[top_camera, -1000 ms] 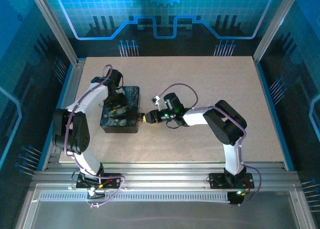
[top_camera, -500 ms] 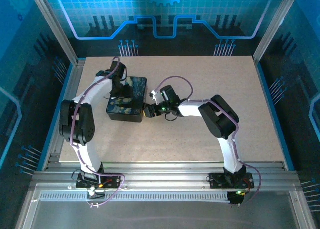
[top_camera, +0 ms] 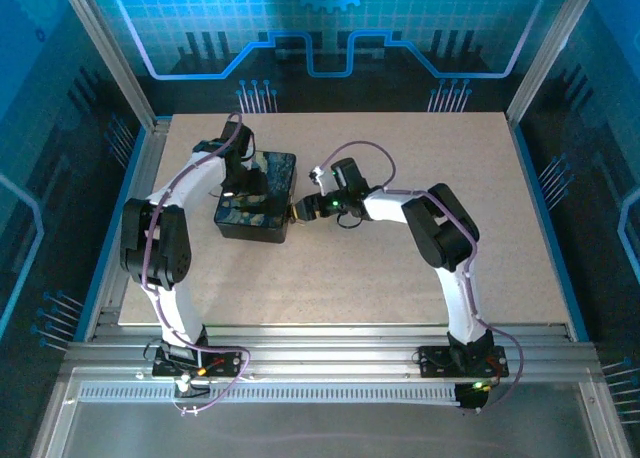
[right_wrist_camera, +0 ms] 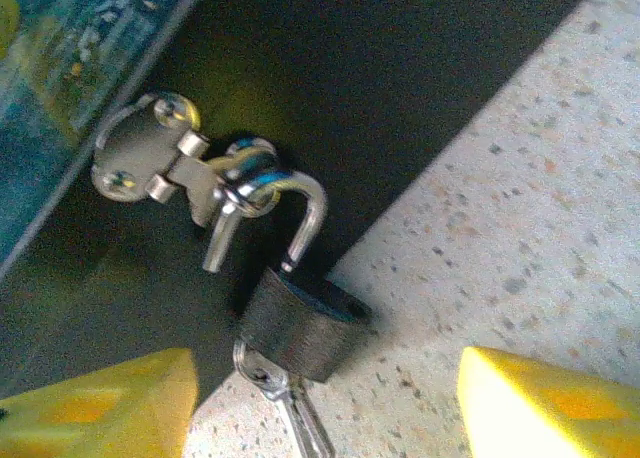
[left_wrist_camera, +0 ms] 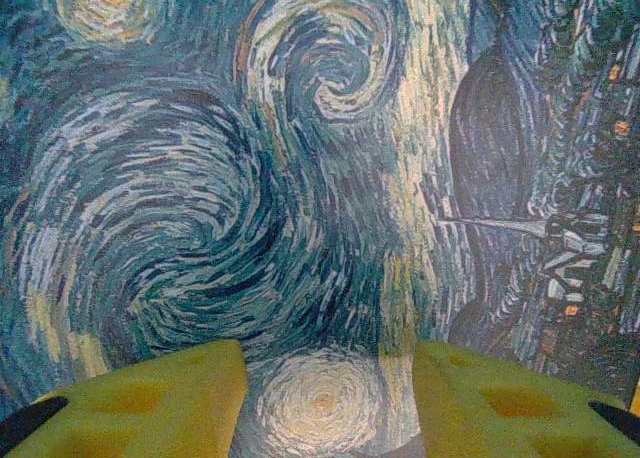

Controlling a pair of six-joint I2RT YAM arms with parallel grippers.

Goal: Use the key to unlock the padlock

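Two arms meet at the box, left of centre in the top view: a dark box whose lid is painted with blue and yellow swirls. The left gripper sits over that lid. Its yellow pads lie at the lower corners of the left wrist frame, spread apart with bare painted lid between them and nothing held; whether they touch the lid I cannot tell.

The right gripper faces the box's dark side wall, its fingers in the lower left and lower right corners of its wrist frame, wide apart and gripping nothing. Between them, in the lower centre, the padlock hangs from the silvery hasp on the box, its body low against the speckled table. One leg of the shackle goes into the body; the other ends free at the left, outside it. The key sticks out of the body's underside, pointing to the bottom edge.
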